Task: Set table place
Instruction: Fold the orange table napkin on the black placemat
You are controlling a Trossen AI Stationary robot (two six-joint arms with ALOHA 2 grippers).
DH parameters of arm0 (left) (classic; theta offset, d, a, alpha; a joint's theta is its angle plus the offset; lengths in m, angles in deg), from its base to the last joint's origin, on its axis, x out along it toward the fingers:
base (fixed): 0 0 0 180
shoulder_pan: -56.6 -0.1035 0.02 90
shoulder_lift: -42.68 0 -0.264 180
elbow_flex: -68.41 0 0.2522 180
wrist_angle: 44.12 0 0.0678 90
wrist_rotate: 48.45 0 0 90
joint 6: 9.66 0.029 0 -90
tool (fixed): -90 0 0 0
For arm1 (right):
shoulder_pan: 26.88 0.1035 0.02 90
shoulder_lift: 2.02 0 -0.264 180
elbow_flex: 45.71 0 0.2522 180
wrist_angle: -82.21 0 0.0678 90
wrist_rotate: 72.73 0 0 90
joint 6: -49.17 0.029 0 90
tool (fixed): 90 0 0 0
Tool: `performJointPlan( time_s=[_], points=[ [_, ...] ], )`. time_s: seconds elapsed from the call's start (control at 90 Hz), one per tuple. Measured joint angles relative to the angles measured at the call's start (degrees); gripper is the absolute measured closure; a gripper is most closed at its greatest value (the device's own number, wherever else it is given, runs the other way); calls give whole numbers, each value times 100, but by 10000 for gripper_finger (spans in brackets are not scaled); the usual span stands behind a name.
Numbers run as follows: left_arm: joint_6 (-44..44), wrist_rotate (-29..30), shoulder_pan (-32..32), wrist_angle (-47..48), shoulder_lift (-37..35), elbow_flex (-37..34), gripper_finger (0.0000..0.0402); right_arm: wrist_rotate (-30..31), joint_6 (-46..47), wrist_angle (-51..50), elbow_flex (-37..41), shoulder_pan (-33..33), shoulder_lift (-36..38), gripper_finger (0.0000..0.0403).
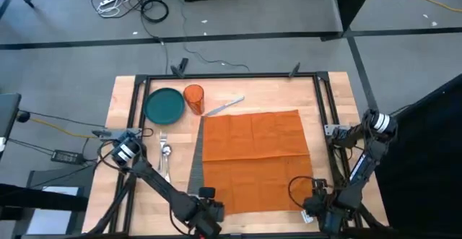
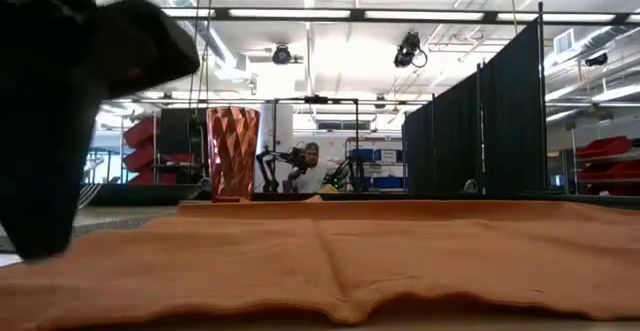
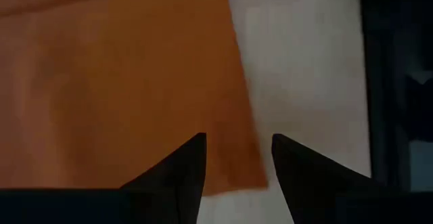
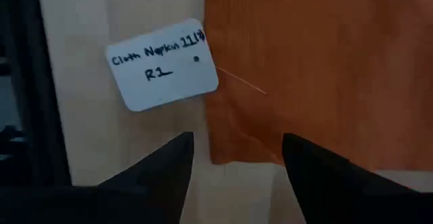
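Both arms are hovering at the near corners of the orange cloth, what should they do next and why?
Probably lower both and pinch the corners. The left hand and right hand are open, each over a near corner of the orange cloth napkin, which covers most of the dark grey ribbed placemat. Lifting it off seems needed first.

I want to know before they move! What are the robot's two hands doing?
Left hand: open, empty, over the corner of the orange cloth napkin.
Right hand: open, empty, at its other near corner.
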Motion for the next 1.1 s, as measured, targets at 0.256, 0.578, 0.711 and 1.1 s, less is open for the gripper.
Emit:
performJointPlan(
  time_s=[0.256, 0.578, 0.711, 1.1],
  points=[
    [35, -47, 3, -55, 204, 28, 249, 481, 111, -51, -1, 117, -30, 214],
    [17, -18, 4, -53, 223, 22, 272, 404, -129, 185, 3, 128, -368, 229],
    [22, -41, 4, -29, 232, 22, 312, 289, -142, 158, 2, 123, -375, 255],
    [-22, 171, 74, 424, 251, 247, 401, 129, -25, -118, -222, 137, -384, 400]
  ],
)
